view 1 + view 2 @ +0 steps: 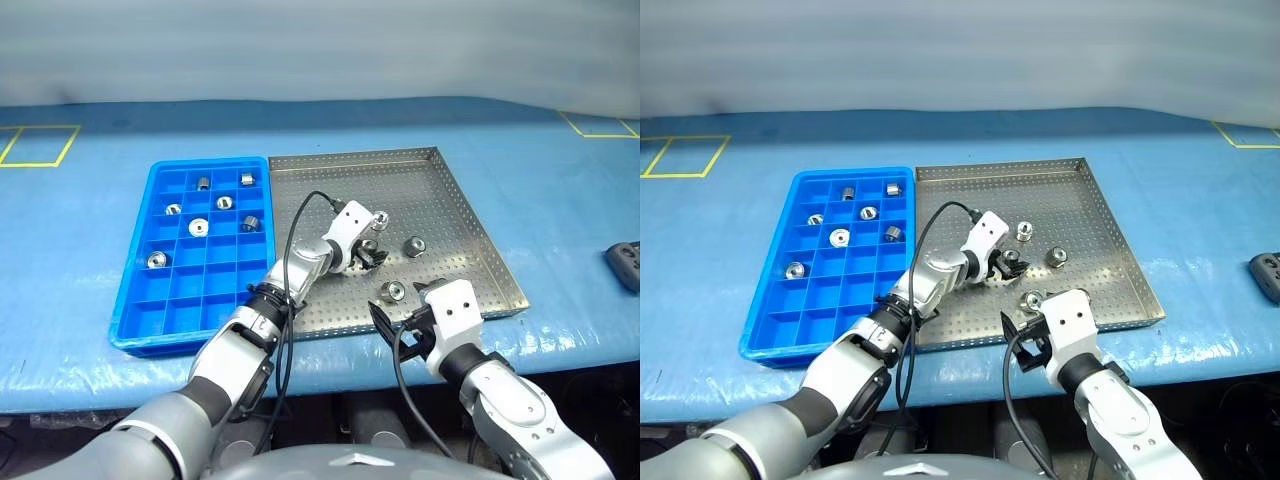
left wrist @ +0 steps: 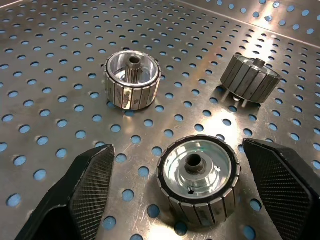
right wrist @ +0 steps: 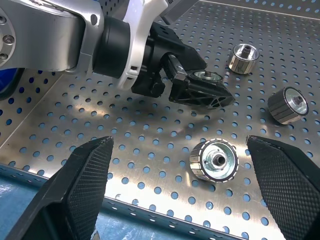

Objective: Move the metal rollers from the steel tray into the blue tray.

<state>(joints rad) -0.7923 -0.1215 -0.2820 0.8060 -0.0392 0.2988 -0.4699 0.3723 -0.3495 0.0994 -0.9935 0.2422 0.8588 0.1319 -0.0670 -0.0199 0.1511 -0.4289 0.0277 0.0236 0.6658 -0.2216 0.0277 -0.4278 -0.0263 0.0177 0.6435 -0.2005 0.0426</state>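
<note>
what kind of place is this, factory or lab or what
Probably a workshop or robot test bench for parts sorting, not a home. A perforated steel tray holds machined metal rollers, a blue tray has grid compartments, and yellow tape marks lie on the blue-covered table.

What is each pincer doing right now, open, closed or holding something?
Left pincer: open around a metal roller on the steel tray, not yet gripping.
Right pincer: open, empty.
</note>
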